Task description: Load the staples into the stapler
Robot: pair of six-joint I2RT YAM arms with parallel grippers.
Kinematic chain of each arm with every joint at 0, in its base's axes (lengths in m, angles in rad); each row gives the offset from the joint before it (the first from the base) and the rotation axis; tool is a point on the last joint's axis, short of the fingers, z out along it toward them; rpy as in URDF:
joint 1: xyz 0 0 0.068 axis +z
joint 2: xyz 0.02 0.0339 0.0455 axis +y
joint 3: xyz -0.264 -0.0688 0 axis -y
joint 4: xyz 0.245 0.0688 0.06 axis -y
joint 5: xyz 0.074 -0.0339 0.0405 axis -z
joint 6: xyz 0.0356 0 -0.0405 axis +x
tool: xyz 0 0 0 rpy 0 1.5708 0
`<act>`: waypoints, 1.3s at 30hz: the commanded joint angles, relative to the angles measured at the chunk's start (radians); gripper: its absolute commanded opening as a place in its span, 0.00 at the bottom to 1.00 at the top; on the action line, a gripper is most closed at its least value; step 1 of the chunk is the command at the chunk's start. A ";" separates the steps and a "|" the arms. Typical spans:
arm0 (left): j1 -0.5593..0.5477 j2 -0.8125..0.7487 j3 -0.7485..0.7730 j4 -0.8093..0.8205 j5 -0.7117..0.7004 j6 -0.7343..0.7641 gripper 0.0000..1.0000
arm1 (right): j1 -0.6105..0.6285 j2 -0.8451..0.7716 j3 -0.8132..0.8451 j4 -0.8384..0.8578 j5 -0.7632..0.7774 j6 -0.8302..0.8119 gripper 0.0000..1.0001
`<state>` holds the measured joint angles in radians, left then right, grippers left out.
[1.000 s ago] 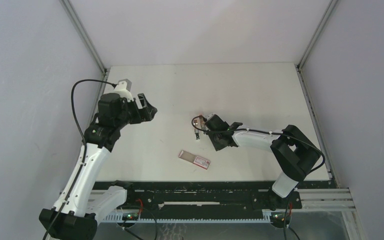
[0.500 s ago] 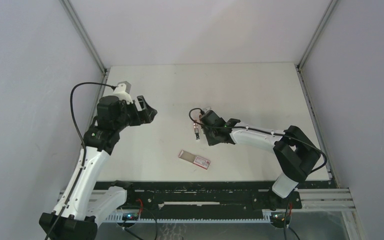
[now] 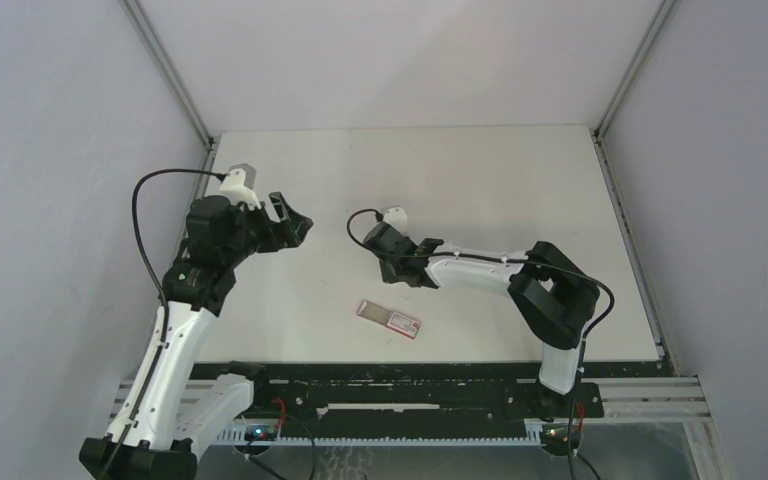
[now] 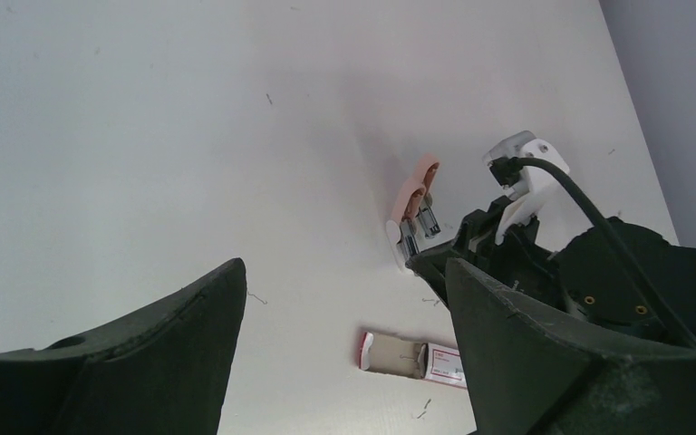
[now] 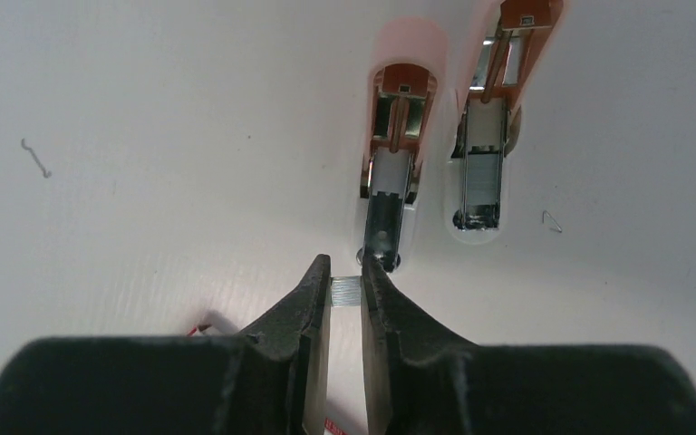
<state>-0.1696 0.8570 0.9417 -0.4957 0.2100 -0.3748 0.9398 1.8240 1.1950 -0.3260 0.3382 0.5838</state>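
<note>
Two pink staplers stand side by side, lids raised, with metal channels facing up. They also show in the left wrist view; in the top view my right arm covers them. My right gripper is shut on a short silver strip of staples, held just before the near end of the left stapler's channel. The staple pack lies near the front, its tray slid out. My left gripper is open and empty, raised at the left.
Loose bent staples lie on the white table: one left of the staplers, one right of them, some near the pack. Grey walls enclose the table on three sides.
My right gripper has moved left across the table and now covers the staplers in the top view. My left arm has shifted slightly; its gripper stays open.
</note>
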 commanded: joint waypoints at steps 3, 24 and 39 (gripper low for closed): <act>0.020 -0.022 -0.021 0.045 0.044 -0.015 0.84 | 0.010 0.019 0.061 0.031 0.084 0.020 0.14; 0.043 -0.006 -0.028 0.060 0.081 -0.028 0.84 | -0.024 0.050 0.067 0.055 0.068 -0.011 0.13; 0.054 0.001 -0.031 0.069 0.106 -0.036 0.84 | -0.033 0.047 0.067 0.056 0.076 -0.030 0.13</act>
<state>-0.1268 0.8593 0.9310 -0.4728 0.2913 -0.4004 0.9150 1.8824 1.2209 -0.3016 0.3920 0.5797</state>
